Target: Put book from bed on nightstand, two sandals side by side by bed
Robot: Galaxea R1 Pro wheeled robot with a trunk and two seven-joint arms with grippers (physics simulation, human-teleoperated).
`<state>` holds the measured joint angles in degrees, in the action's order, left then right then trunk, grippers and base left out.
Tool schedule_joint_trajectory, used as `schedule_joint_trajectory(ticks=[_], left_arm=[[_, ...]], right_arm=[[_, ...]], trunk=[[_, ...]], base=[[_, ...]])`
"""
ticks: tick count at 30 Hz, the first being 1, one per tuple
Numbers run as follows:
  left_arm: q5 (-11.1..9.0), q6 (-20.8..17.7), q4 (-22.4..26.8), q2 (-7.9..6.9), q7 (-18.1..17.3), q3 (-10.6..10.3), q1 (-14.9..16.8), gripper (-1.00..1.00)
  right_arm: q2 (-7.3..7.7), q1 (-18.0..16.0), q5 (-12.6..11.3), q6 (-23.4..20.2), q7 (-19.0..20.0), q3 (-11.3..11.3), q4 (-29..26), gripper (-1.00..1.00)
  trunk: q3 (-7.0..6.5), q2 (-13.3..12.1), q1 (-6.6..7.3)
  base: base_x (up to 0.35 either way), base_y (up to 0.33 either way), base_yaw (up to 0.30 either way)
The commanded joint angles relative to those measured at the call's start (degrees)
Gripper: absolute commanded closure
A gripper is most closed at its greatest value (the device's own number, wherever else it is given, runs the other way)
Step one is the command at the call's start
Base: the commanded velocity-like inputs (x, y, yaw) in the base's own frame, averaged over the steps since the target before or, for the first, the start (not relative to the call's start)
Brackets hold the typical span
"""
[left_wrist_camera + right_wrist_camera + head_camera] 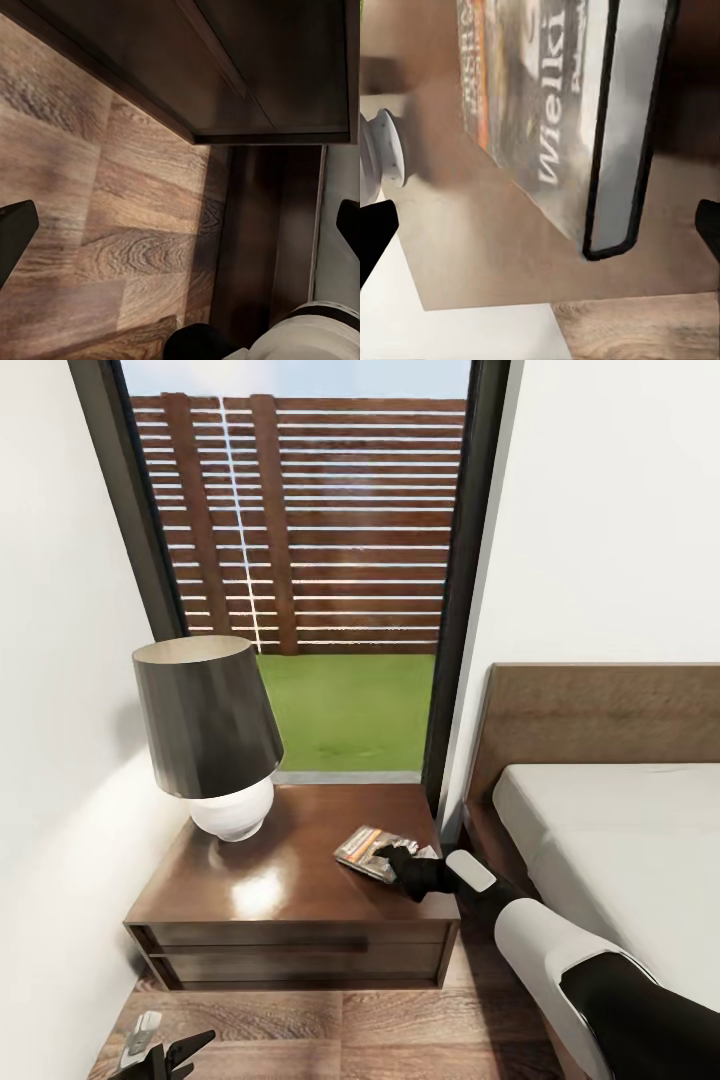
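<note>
We count one book (372,851) tilted up on the one nightstand (290,880), near its right front corner, with our right gripper (403,857) at the book's near edge. In the right wrist view the book (536,97) lies ahead between the two dark fingertips (375,240), which stand wide apart and clear of its cover, so that gripper is spread and holds nothing. One table lamp (212,735) with a dark shade and a white round base stands on the nightstand's left rear part. One bed (620,830) sits just right of the nightstand. Our left gripper (160,1052) hangs low over the wooden floor (330,1030), fingers apart.
</note>
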<state>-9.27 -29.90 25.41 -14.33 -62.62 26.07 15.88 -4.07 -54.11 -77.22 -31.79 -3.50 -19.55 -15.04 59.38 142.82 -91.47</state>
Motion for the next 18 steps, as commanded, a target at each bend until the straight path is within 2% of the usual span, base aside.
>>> schedule_joint_trajectory(ticks=[1,18], left_arm=[[-0.1,-0.5,0.0,0.01,-0.1,0.1,0.0,-1.0],[-0.1,-0.5,0.0,0.05,-0.1,0.1,0.0,-1.0]], right_arm=[[0.03,0.0,-0.6,0.0,-0.4,-0.3,-0.1,-1.0],[-0.14,0.0,-0.7,0.0,-0.4,-0.3,-0.1,-1.0]], trunk=[[0.05,0.0,0.01],[0.05,0.0,0.01]], base=[[0.0,0.0,0.0],[0.0,0.0,0.0]])
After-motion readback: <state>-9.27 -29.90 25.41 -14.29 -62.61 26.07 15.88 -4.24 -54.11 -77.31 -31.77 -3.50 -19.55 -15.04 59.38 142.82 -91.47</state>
